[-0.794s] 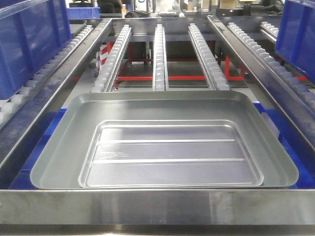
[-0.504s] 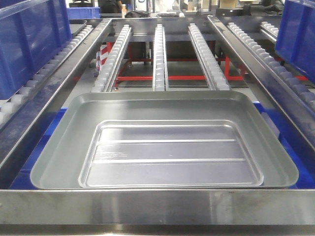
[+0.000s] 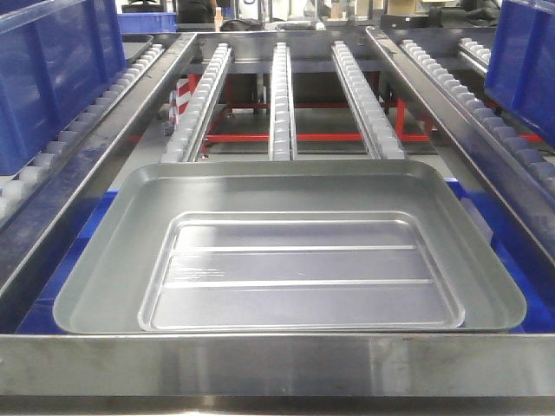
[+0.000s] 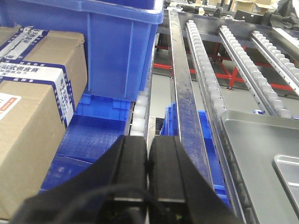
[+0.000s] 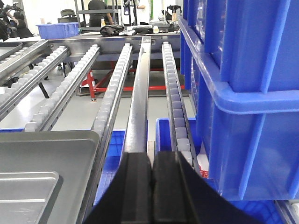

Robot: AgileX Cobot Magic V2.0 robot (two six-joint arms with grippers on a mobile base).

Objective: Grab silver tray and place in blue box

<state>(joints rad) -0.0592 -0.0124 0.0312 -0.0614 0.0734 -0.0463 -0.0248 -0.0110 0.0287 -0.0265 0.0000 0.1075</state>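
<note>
The silver tray [image 3: 295, 260] lies flat in the middle of the front view, just beyond the steel front bar. Blue plastic of the blue box [image 3: 74, 251] shows under its left and right edges, so the tray sits in or on that box; I cannot tell which. The tray's left part [image 4: 261, 154] shows at the right of the left wrist view, its right part [image 5: 37, 158] at the left of the right wrist view. My left gripper [image 4: 148, 144] is shut on nothing, left of the tray. My right gripper [image 5: 153, 161] is shut and empty, right of it.
Roller tracks [image 3: 282, 95] run away behind the tray. Tall blue bins stand on the side lanes, one at the left [image 3: 52, 69] and one at the right [image 3: 520, 61]. Cardboard boxes [image 4: 28, 116] stand far left. A steel bar [image 3: 277, 364] crosses the front.
</note>
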